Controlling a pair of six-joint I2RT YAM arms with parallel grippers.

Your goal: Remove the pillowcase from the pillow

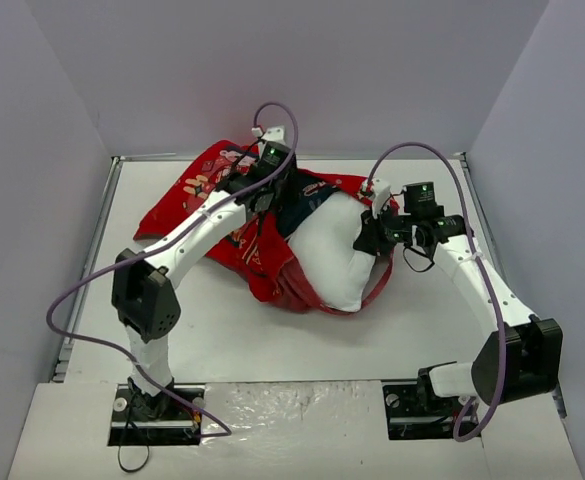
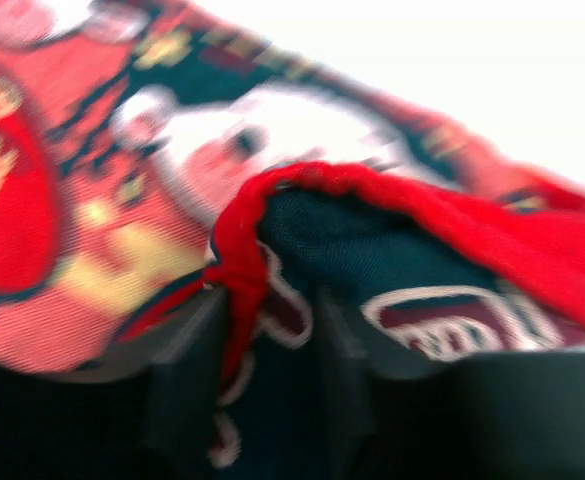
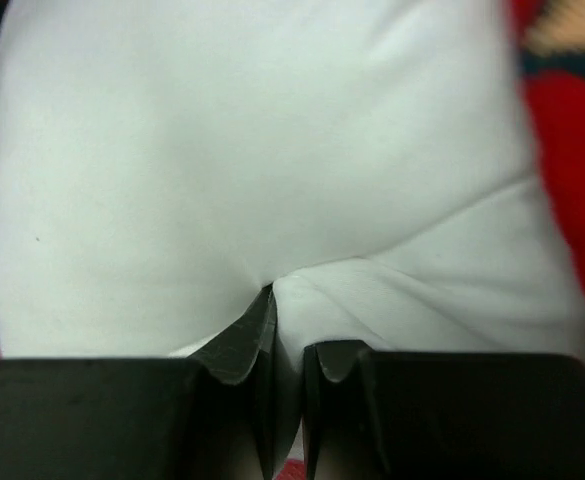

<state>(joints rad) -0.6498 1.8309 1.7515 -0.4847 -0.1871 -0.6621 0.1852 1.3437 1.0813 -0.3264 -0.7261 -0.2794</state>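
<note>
- The right gripper (image 3: 287,340) is nipped tight on a fold of the pillow (image 1: 332,255), which sits mid-bench, half out of its case.
- The left gripper (image 2: 262,318) is open around the pillowcase (image 1: 177,215) hem; the case bunches toward the far-left corner.
- Best play, I'd say: anchor the pillow and draw the hem steadily toward the far-left corner, no jerks.
- Count: one pillow, one pillowcase, two grippers.

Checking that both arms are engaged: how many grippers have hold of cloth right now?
1. The left gripper is open around the red pillowcase's folded edge, at the pile's far side. The right gripper pinches a fold of the white pillow, at its right end.
</note>
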